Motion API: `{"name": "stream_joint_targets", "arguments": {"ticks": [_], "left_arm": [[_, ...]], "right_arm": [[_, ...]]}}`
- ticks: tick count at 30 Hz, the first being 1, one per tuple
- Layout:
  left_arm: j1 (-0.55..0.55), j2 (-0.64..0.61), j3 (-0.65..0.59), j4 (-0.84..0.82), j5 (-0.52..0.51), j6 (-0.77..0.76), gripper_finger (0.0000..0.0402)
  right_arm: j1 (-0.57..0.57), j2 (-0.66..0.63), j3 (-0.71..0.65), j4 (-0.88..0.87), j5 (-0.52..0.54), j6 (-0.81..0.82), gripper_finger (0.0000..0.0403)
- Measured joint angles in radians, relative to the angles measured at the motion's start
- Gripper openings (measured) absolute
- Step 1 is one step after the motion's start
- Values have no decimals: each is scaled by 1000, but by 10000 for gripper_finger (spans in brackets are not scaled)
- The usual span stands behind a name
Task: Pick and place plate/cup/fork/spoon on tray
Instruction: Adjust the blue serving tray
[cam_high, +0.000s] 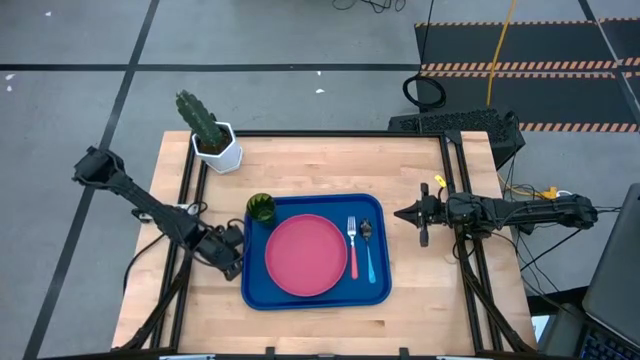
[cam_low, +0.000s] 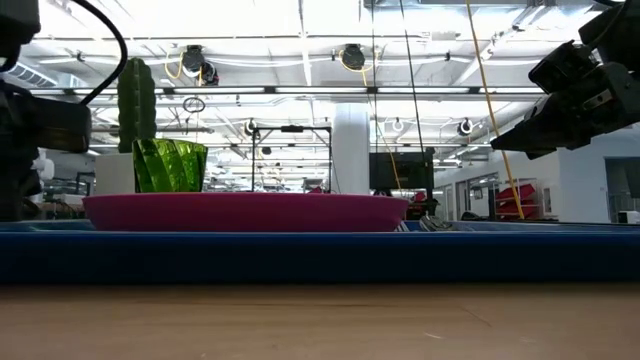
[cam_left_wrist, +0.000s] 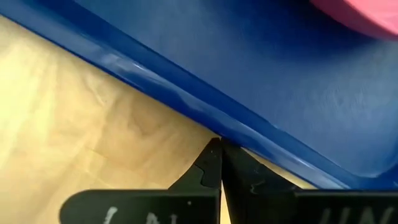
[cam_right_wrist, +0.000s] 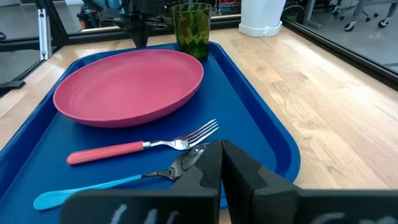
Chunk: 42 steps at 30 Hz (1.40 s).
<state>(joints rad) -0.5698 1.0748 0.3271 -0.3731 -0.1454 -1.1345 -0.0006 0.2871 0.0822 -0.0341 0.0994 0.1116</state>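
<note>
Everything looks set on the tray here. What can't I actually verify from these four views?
- Spoon bowl: right wrist view, partly behind the right end effector.
- Fork and spoon: low view, behind the tray rim and plate.
- Cup base: low view, behind the plate.
- Left wrist view: only the tray's edge and a sliver of plate past the shut left end effector.

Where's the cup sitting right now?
In the high view the cup stands upright in the tray's far-left corner, just beyond the plate, on the left gripper's side.
</note>
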Motion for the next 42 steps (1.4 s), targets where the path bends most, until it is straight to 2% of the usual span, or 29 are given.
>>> {"name": "stream_joint_targets", "arguments": {"ticks": [12, 31, 42], "left_arm": [[97, -1, 2, -42, -44, 81, 2], [242, 1, -2, -52, -196, 195, 2], [313, 1, -2, -50, -246, 243, 3]], "right_arm": [[0, 0, 0, 0, 0, 7, 0], [0, 0, 0, -1, -5, 15, 0], [0, 1, 0, -10, -25, 31, 0]]}}
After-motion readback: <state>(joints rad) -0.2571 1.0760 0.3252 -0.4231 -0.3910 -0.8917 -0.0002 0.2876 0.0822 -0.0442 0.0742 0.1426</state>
